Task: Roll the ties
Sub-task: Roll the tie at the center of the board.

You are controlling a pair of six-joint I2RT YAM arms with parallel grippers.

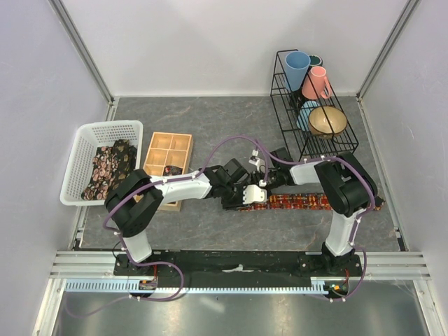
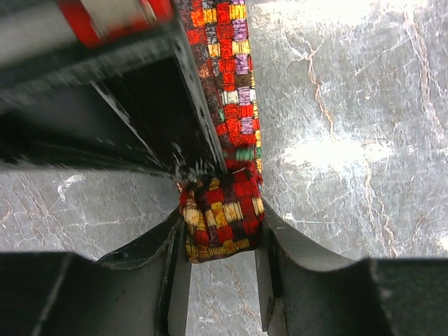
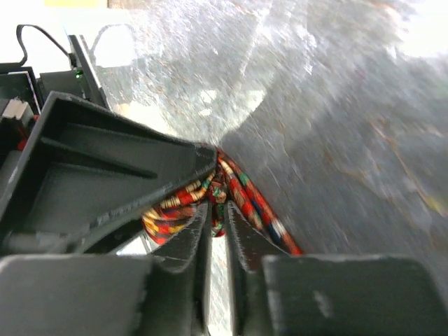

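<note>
A tie (image 1: pixel 308 203) in red, yellow and purple patchwork lies straight across the grey table, its left end rolled up. My left gripper (image 1: pixel 250 196) is shut on that small roll (image 2: pixel 220 217), with a finger pressed against each side of it (image 2: pixel 222 234). The flat strip (image 2: pixel 234 91) runs away from the roll. My right gripper (image 1: pixel 260 180) reaches in from the right. Its jaws stand almost together, with a fold of the tie (image 3: pixel 262 210) caught between the tips (image 3: pixel 218 210). Dark floral ties (image 1: pixel 108 171) lie in the white basket. One rolled tie (image 1: pixel 171 170) sits in the wooden tray.
The white basket (image 1: pixel 108 126) stands at the far left and the wooden compartment tray (image 1: pixel 157 143) is beside it. A black wire rack (image 1: pixel 280 105) at the back right holds cups and a bowl (image 1: pixel 327 120). The two grippers crowd each other over the roll.
</note>
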